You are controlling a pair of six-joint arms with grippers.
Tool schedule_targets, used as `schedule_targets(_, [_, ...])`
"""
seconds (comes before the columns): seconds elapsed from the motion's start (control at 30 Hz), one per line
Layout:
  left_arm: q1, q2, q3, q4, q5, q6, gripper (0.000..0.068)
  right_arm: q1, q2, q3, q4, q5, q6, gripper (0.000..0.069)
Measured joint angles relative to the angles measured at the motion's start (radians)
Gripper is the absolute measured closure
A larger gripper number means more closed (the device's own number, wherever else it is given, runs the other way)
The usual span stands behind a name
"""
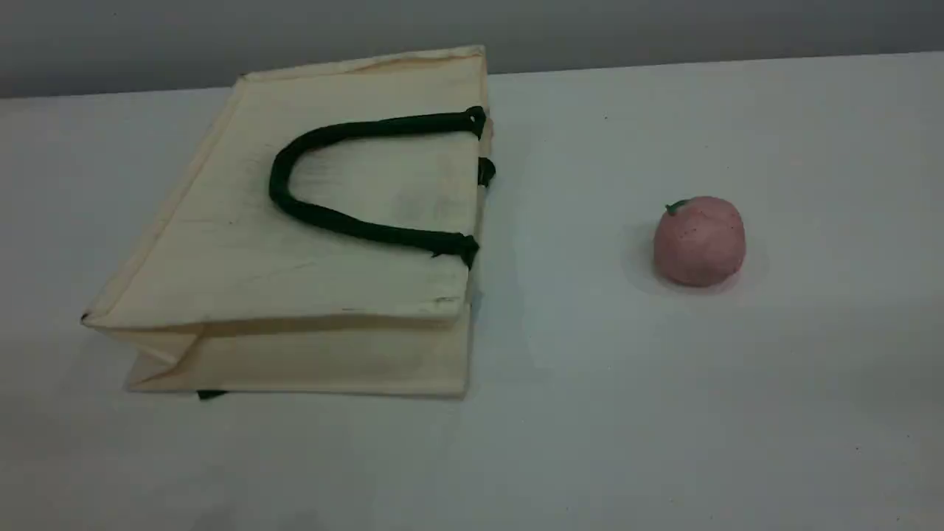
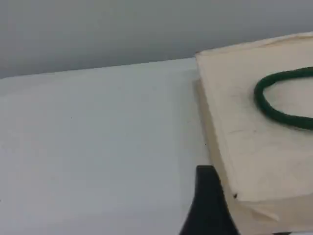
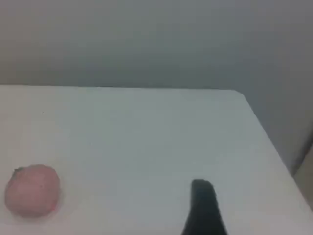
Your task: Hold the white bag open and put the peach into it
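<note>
The white bag [image 1: 324, 243] lies flat on the table's left half, its mouth edge turned right toward the peach. Its dark green rope handle [image 1: 295, 210] rests folded back on the top panel. The peach [image 1: 699, 240], pink with a small green leaf, sits alone to the right, well apart from the bag. Neither arm shows in the scene view. In the left wrist view one dark fingertip [image 2: 208, 200] stands before the bag [image 2: 259, 132], nothing against it. In the right wrist view a dark fingertip [image 3: 203, 205] is right of the peach [image 3: 32, 190], with bare table between them.
The white table [image 1: 664, 413] ends at a grey wall behind. Its right edge and far right corner [image 3: 239, 93] show in the right wrist view. A small green tab [image 1: 210, 395] pokes out under the bag's near edge.
</note>
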Motion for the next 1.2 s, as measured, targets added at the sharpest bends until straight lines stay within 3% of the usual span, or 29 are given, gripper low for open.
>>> schedule_targets(0.37, [0.0,0.0,0.0,0.001,-0.07,0.005,0.0215,0.0,0.0,0.0,0.002,-0.027,0.002,0.0254])
schedule_targets(0.53, [0.0,0.0,0.0,0.001,-0.21,0.005,0.0215,0.0,0.0,0.0,0.011,-0.224,0.002,0.0254])
schedule_targets(0.77, [0.0,0.0,0.0,0.001,-0.454,0.005,0.0215,0.0,0.0,0.0,0.009,-0.596,0.002,0.0254])
schedule_targets(0.87, [0.0,0.0,0.0,0.001,-0.497,0.005,0.0215,0.0,0.0,0.0,0.009,-0.726,0.002,0.0254])
schedule_targets(1.0, [0.0,0.0,0.0,0.001,-0.523,0.005,0.0215,0.0,0.0,0.0,0.009,-0.851,0.002,0.0254])
schedule_targets(1.2, [-0.001,0.0,0.0,0.001,-0.564,0.003,0.0215,0.0,0.0,0.0,0.009,-0.879,0.002,0.0254])
